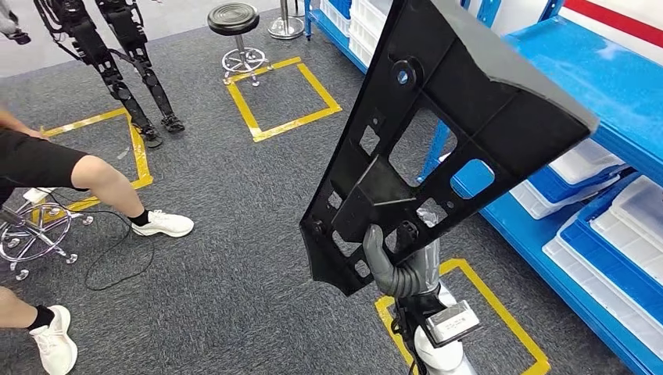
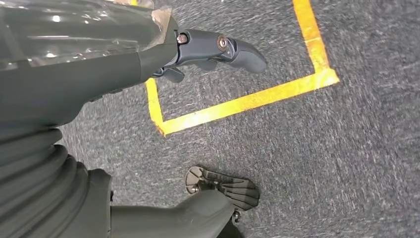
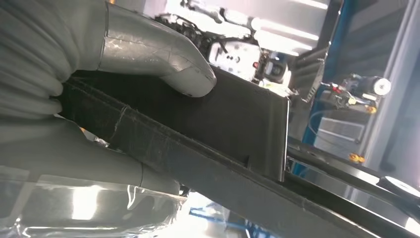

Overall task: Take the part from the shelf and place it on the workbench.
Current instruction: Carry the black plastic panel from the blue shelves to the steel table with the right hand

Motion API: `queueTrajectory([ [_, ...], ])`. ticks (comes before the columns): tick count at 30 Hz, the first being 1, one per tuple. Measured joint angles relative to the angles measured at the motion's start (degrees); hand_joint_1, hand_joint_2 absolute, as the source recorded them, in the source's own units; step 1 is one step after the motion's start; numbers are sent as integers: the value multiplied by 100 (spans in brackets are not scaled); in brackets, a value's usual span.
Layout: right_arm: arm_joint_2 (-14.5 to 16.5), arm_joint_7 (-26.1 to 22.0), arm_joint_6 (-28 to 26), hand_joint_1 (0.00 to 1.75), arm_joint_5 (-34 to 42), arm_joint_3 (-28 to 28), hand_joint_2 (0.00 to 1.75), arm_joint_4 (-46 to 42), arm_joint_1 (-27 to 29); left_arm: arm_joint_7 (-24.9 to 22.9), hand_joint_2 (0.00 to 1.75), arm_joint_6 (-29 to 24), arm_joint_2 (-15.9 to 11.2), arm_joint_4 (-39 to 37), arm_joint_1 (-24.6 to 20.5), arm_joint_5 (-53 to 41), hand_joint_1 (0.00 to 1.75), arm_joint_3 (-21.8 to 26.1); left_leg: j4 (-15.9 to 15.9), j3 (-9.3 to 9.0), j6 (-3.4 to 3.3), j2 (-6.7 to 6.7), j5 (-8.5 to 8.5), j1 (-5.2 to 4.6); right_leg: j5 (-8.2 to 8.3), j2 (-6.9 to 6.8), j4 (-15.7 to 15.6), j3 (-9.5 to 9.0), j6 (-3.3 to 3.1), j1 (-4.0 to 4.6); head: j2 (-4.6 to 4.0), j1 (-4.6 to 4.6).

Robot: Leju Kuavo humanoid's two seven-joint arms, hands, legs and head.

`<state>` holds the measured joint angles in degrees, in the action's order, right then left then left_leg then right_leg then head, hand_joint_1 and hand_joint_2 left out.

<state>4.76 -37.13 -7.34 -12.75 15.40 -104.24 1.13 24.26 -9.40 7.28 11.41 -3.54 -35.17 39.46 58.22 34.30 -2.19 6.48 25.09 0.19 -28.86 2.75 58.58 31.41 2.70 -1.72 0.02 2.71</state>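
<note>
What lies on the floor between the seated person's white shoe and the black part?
Bare grey carpet, seen in the head view, between the white shoe and the black part.

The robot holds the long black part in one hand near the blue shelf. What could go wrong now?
The right hand grips the long black plastic part near its lower end only, so it might tip or slip from the fingers. Its upper end reaches over the blue shelf and could hit it when the robot turns. A seated person's leg is nearby.

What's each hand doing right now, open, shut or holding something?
Left hand: holds nothing; open.
Right hand: grips the black part near its lower end.
</note>
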Motion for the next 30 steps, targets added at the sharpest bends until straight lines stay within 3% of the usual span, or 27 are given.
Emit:
queueTrajectory([
  [2,5,-3,5,175,5,-9,175,4,3,-2,175,-2,2,-1,27,0,0,5,1,40,72,68,-14,15,19,-58,-14,-9,-88,29,0,-2],
  [3,12,-3,7,175,9,-11,175,5,2,-2,175,-1,0,-2,43,0,0,9,14,56,99,40,-12,29,36,-100,-22,-16,-123,24,0,-3],
  [5,35,-9,9,175,17,-18,175,3,11,-2,175,0,1,-2,57,0,0,15,243,162,145,-223,132,36,51,-203,-40,-29,-203,14,0,-13],
  [7,55,-24,9,175,20,-27,175,-3,38,-1,175,0,5,-2,43,-3,0,17,901,470,186,-529,485,41,39,-330,-47,-37,-275,39,0,-25],
  [9,59,-38,9,175,18,-37,175,-6,71,2,175,-3,9,-2,41,-7,0,18,1600,818,209,-614,752,57,23,-478,-46,-39,-308,77,0,-26],
  [10,58,-43,9,175,17,-42,175,-6,85,3,175,-8,13,-2,47,-9,0,20,1705,873,208,-628,744,59,16,-549,-46,-41,-318,90,0,-25],
  [11,58,-51,9,175,19,-47,175,-6,94,3,175,-14,15,-2,53,-11,0,22,1572,805,196,-647,629,57,9,-615,-46,-48,-325,101,0,-26],
  [12,58,-59,9,175,24,-51,175,-7,98,4,175,-22,17,-2,55,-14,0,25,1230,622,169,-699,446,51,0,-676,-46,-59,-331,110,0,-25],
  [14,58,-78,11,175,34,-63,175,-17,109,6,175,-39,17,-1,40,-28,0,30,430,191,87,-992,170,-5,-23,-778,-47,-83,-321,144,0,-23],
  [16,66,-92,13,175,35,-74,175,-33,140,4,175,-52,19,0,22,-62,0,30,84,22,19,-1152,115,-75,-45,-874,-52,-100,-286,172,0,-20],
  [18,90,-98,13,175,10,-84,175,-62,186,-1,175,-61,17,1,23,-95,0,31,32,18,-31,-1002,87,-94,-64,-983,-75,-121,-244,187,0,-21],
  [20,113,-98,13,175,-29,-98,175,-106,220,2,175,-65,20,1,28,-117,0,32,-81,-47,-100,-864,17,-62,-158,-839,48,-92,-218,184,-1,-15],
  [22,116,-97,12,175,-54,-127,175,-138,251,16,175,-56,20,2,11,-131,0,32,-154,-89,-153,-714,-37,-26,-435,-486,647,173,-248,158,-1,4],
  [23,114,-96,11,175,-61,-143,175,-147,275,25,175,-44,16,2,0,-133,0,32,-159,-87,-167,-629,-47,-20,-594,-373,1050,370,-265,145,-1,10],
  [24,112,-94,10,175,-64,-157,175,-149,303,37,175,-30,13,2,-7,-135,0,32,-157,-84,-167,-537,-48,-17,-713,-315,1412,562,-261,128,0,17],
  [25,110,-92,10,175,-68,-166,175,-151,327,48,175,-16,13,2,-5,-137,0,32,-155,-84,-164,-446,-48,-15,-737,-299,1581,668,-225,110,0,17],
  [26,110,-92,9,175,-69,-169,175,-155,346,57,175,-5,14,2,0,-138,0,32,-150,-89,-157,-359,-47,-10,-657,-292,1517,664,-165,89,0,17],
  [28,110,-92,7,175,-70,-171,175,-169,365,66,175,9,15,2,9,-141,0,32,-111,-93,-117,-189,-29,11,-297,-203,817,377,-12,20,0,17],
  [29,110,-92,4,175,-71,-171,175,-176,372,67,175,12,7,2,8,-143,0,34,-62,-76,-77,-113,-5,12,-138,-102,437,221,32,-11,0,20],
  [30,113,-92,1,175,-76,-173,175,-186,381,65,175,12,-2,2,8,-144,0,36,-17,-49,-33,-54,19,11,-36,-31,176,106,32,-28,0,20],
])
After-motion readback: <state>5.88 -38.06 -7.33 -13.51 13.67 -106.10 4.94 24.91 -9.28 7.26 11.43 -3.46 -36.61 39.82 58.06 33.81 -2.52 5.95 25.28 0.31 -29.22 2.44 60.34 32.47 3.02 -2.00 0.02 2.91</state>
